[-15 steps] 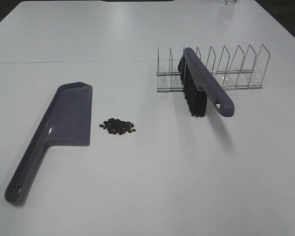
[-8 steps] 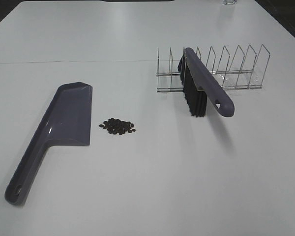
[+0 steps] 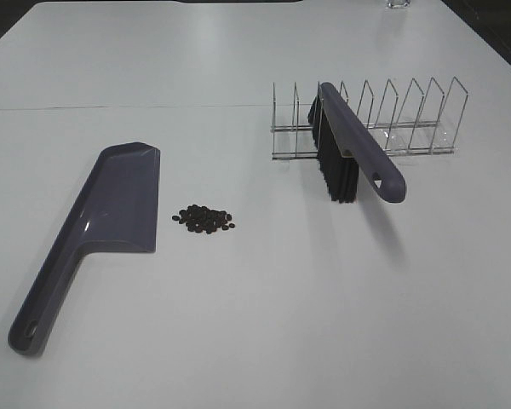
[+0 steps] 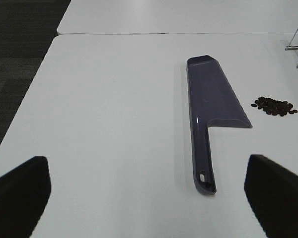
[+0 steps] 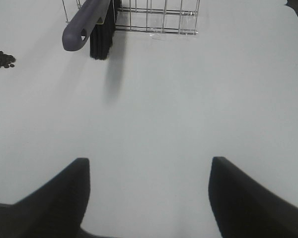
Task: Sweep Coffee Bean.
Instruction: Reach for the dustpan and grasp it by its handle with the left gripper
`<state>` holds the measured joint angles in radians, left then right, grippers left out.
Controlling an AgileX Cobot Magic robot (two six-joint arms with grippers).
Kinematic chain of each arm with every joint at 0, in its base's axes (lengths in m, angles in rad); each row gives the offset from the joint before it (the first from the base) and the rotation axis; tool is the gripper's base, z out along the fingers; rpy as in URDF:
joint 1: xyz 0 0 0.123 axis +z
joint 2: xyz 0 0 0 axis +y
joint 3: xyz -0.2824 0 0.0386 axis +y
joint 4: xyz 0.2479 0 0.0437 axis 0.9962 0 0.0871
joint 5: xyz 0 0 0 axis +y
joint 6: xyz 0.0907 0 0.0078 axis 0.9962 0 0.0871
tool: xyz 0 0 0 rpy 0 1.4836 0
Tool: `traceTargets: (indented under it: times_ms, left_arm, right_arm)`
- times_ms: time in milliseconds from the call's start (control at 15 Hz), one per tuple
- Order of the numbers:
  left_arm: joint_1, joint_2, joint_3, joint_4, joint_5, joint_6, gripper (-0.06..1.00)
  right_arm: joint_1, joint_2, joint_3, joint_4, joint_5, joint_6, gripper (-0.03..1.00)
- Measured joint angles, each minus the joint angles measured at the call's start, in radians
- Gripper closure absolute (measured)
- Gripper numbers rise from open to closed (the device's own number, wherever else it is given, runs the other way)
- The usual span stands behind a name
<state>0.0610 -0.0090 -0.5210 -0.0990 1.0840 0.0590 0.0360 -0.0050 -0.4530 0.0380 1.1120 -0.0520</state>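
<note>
Lying on the white worktop, the coffee bean pile sits just beside the pan of the purple dustpan, not touching it. The dustpan lies flat, its handle toward the near edge. The purple brush leans in the wire rack, black bristles pointing down. The left pincer hovers above the worktop facing the dustpan, jaws spread wide, holding nothing. The right pincer faces the brush, well apart from it, jaws parted and empty.
</note>
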Motion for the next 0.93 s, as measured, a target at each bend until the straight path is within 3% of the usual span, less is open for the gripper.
traceTargets:
  times_ms: [933]
  left_arm:
    - [0.000, 0.000, 0.000, 0.000, 0.000, 0.000, -0.05]
  right_arm:
    - [0.000, 0.000, 0.000, 0.000, 0.000, 0.000, 0.38]
